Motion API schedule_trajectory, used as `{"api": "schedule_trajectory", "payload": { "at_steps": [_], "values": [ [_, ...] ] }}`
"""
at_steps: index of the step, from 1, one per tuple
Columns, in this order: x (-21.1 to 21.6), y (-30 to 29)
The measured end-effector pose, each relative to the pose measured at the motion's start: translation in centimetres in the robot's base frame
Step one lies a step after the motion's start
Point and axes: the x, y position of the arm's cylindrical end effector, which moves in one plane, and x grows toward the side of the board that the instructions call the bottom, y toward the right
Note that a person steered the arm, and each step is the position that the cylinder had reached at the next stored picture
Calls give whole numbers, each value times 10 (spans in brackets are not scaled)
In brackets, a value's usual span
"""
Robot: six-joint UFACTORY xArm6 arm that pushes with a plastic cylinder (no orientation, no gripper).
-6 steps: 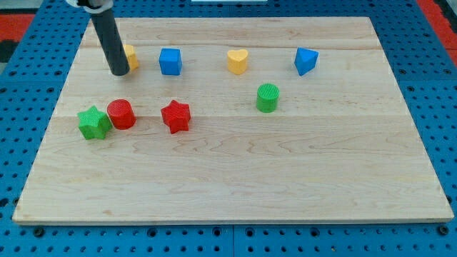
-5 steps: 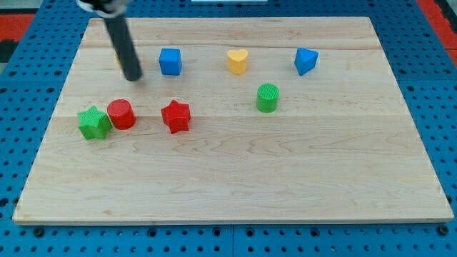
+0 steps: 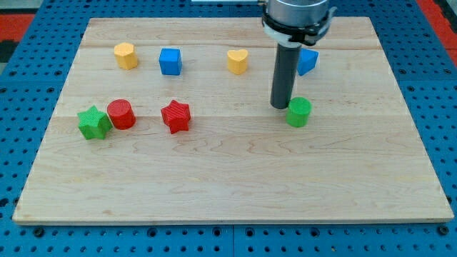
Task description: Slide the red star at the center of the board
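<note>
The red star (image 3: pixel 176 116) lies on the wooden board (image 3: pixel 228 178), left of its middle. My tip (image 3: pixel 278 106) is far to the star's right, touching the left side of the green cylinder (image 3: pixel 299 112). The rod rises from there toward the view's top. A red cylinder (image 3: pixel 121 113) and a green star (image 3: pixel 93 123) sit close together to the red star's left.
Along the board's top run a yellow block (image 3: pixel 126 55), a blue cube (image 3: pixel 170 61), a yellow heart (image 3: pixel 238 61) and a blue block (image 3: pixel 308 61), the last partly behind the rod. Blue pegboard surrounds the board.
My tip has swept from beside the yellow block at top left across to the right. The green cylinder has shifted right and slightly down. The yellow block is uncovered again.
</note>
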Motion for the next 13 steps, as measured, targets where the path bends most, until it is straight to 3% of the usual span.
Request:
{"api": "schedule_trajectory", "payload": {
  "at_steps": [2, 5, 7, 8, 9, 10, 11, 12, 13],
  "values": [
    [-23, -154],
    [21, -183],
    [79, -202],
    [113, -265],
    [118, -235],
    [73, -162],
    [73, -145],
    [120, -158],
    [129, -109]
  ]
}}
